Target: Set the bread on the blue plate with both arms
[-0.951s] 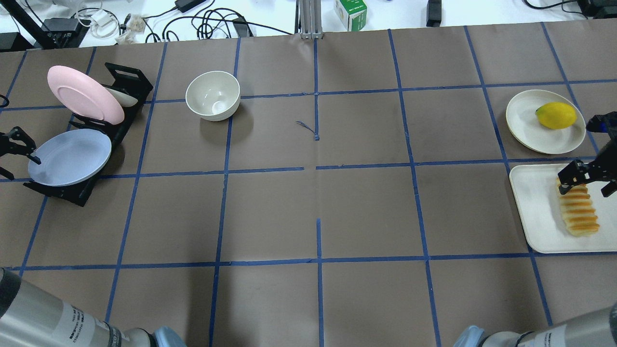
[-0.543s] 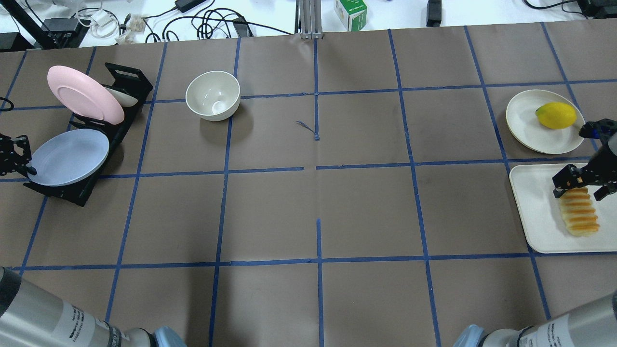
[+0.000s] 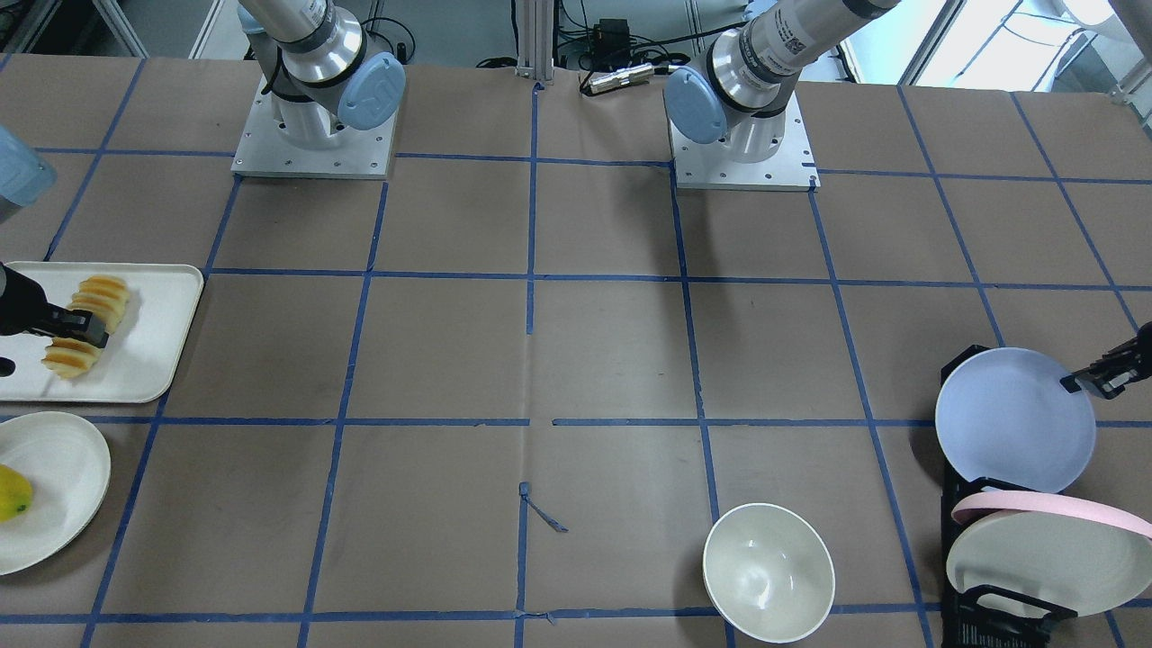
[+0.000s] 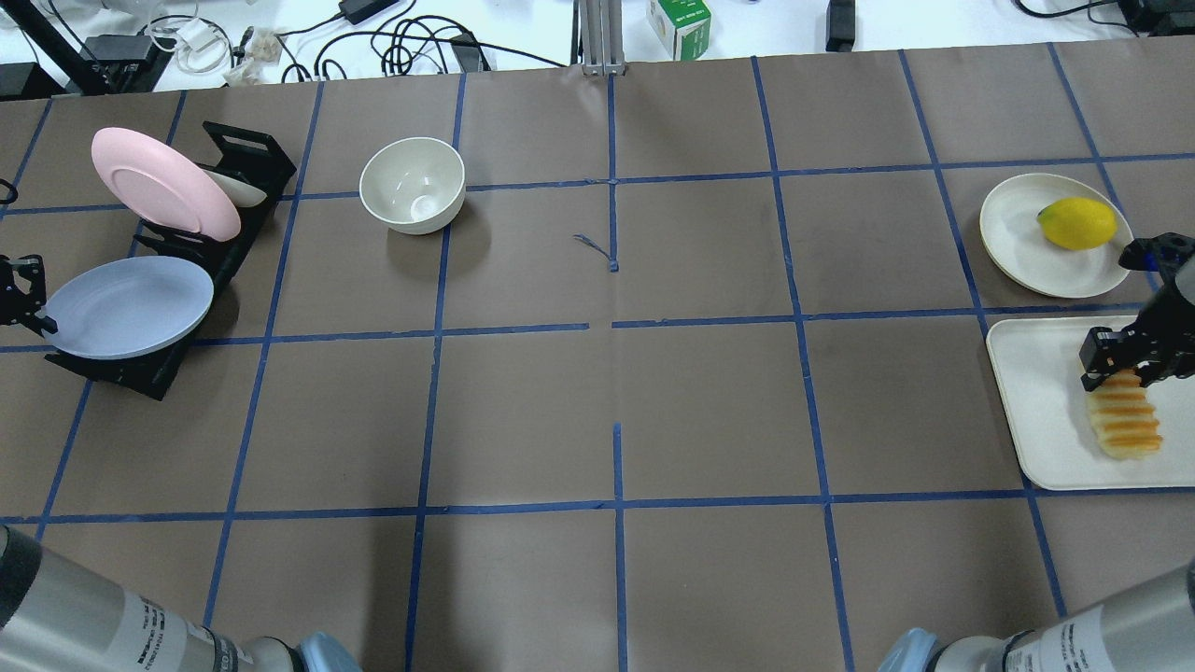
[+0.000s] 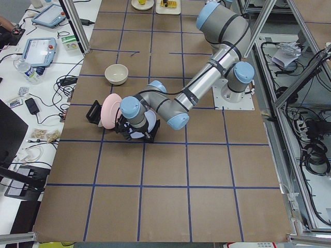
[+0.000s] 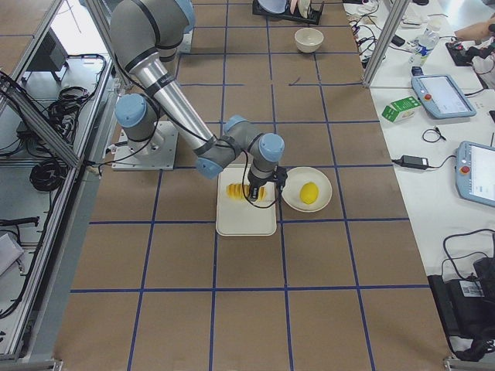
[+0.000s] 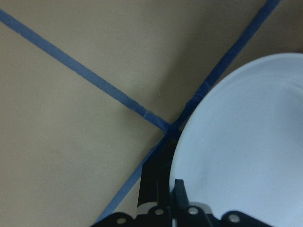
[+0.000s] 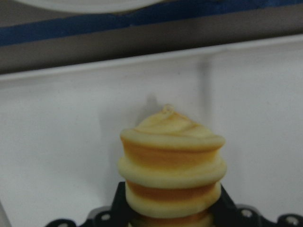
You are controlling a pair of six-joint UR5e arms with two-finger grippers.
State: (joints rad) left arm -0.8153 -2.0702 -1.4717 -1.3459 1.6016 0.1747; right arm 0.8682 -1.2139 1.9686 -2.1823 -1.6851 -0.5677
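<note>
**Two arms, two ends of the desk: bread straddled, plate pinched**

A brown desk (image 4: 616, 401) gridded with blue tape spans the scene. The left arm (image 5: 207, 82) and right arm (image 6: 166, 85) reach out to opposite ends of it. At the right end lies a white tray (image 4: 1036, 411), and just beyond that a cream plate (image 4: 1022, 238) carries a lemon (image 4: 1076, 223). At the left end a black rack (image 4: 245, 149) props a pink plate (image 4: 163, 182) on edge, with a cream dish tucked behind it. A cream bowl (image 4: 412, 184) stands near the rack, towards the desk's middle and far side. Past the far edge sits a green-and-white carton (image 4: 679, 25); its print is too small to read, as are the stickers on both arms.

The blue plate (image 4: 131, 306) rests tilted on the rack's near end. The left pincer (image 4: 33, 308) is clenched on the plate's outer rim, one finger over the lip in the wrist view. The bread (image 4: 1125, 420) lies crosswise on the tray, well apart from the blue plate. The right pincer (image 4: 1123, 367) is closing on the loaf's far end, its fingers at both sides.
</note>
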